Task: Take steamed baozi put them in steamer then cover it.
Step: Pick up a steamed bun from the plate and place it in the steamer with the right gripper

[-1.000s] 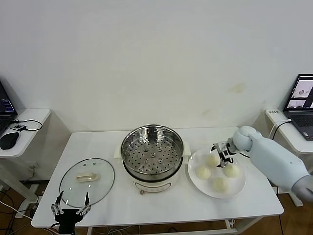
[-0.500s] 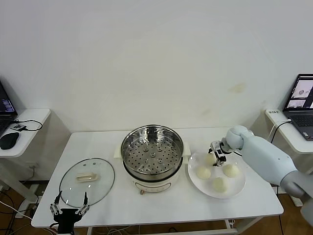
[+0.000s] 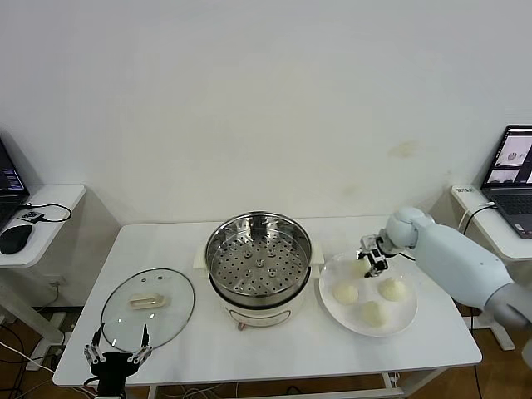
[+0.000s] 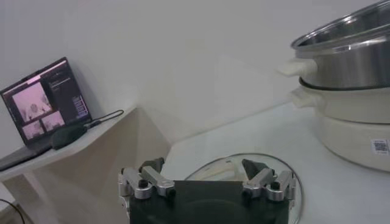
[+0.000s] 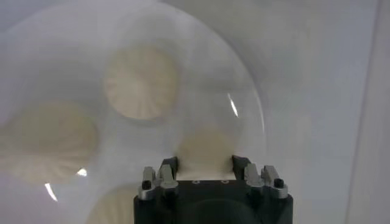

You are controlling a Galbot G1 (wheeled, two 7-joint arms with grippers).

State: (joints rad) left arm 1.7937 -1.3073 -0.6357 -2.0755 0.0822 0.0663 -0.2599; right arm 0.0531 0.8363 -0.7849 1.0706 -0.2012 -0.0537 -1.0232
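Observation:
The steamer (image 3: pixel 258 264) stands open mid-table with its perforated tray bare; it also shows in the left wrist view (image 4: pixel 347 91). Three baozi (image 3: pixel 345 293) (image 3: pixel 392 289) (image 3: pixel 373 313) lie on the white plate (image 3: pixel 407 320). My right gripper (image 3: pixel 371 255) (image 5: pixel 204 163) is at the plate's far edge, shut on the fourth baozi (image 5: pixel 204 146), which sits between its fingers (image 5: pixel 169 165) just above the plate. The other baozi show below in the right wrist view (image 5: pixel 141 82). My left gripper (image 3: pixel 116 357) (image 4: pixel 207 176) is open and empty at the table's front left.
The glass lid (image 3: pixel 148 303) with its cream handle lies flat on the table left of the steamer, just beyond my left gripper. Side tables with laptops stand at far left (image 3: pixel 33 208) and far right (image 3: pixel 511 179).
My right gripper came down onto the plate's far baozi, then rose and shifted slightly right with the bun between its fingers. The left arm has stayed put.

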